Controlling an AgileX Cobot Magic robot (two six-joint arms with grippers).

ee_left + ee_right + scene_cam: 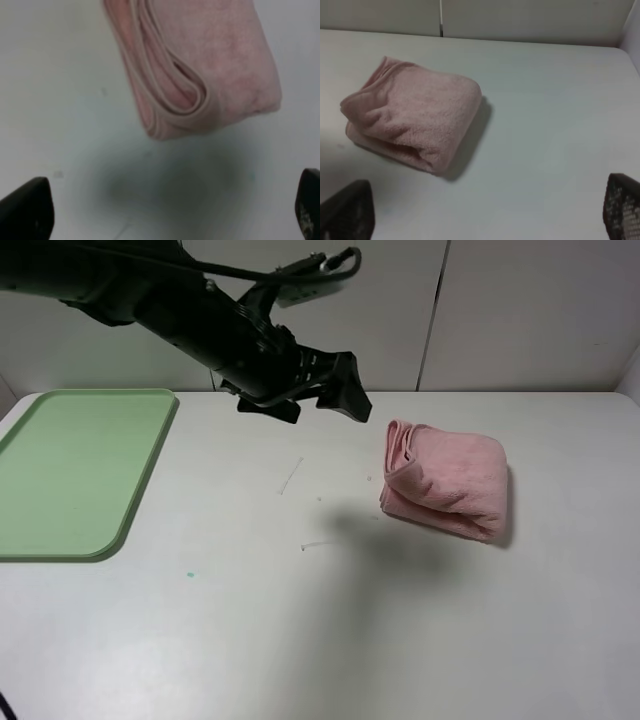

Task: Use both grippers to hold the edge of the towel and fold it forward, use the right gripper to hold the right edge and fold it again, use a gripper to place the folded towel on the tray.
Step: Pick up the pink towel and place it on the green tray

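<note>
The pink towel (447,480) lies folded into a thick bundle right of the table's middle, its stitched edge (398,448) layered on its left side. My left gripper (315,400) hangs open in the air left of the towel, clear of it, with nothing between its fingers. In the left wrist view the towel (200,60) and its hems (172,65) lie ahead of the open gripper (167,212). The right wrist view shows the towel (415,115) well beyond the open, empty right gripper (485,212). The light green tray (70,470) sits at the far left.
The left arm (150,295) reaches in from the upper left above the white table (330,640). A pale wall (520,310) runs along the table's far edge. The right arm is out of the high view.
</note>
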